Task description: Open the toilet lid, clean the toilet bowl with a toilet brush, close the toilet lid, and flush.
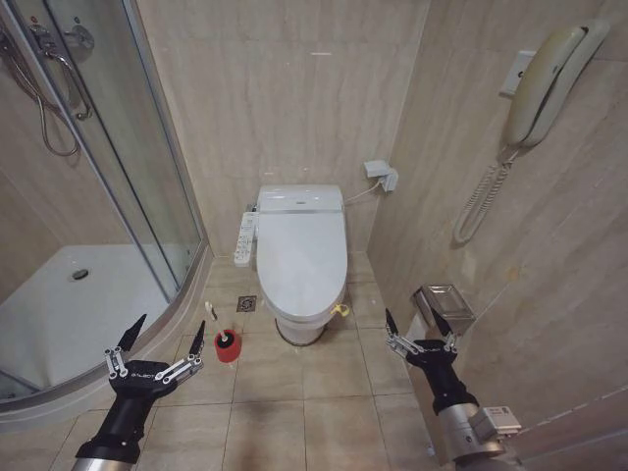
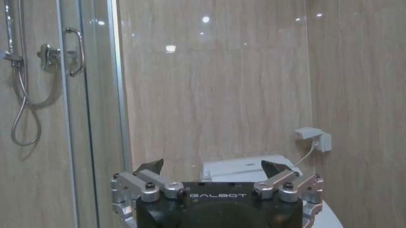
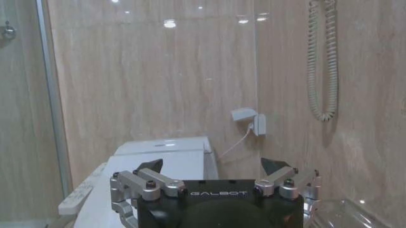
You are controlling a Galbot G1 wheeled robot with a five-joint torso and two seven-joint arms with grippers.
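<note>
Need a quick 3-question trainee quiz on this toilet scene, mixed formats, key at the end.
1. True or false: the toilet lid is down.
2. The red holder cup with the toilet brush stands on the floor nearer which gripper? A) left gripper B) right gripper
3. Fill in: both grippers hang ____, holding nothing.

Key:
1. True; the lid covers the seat.
2. A; the cup stands left of the toilet base.
3. Open.
</note>
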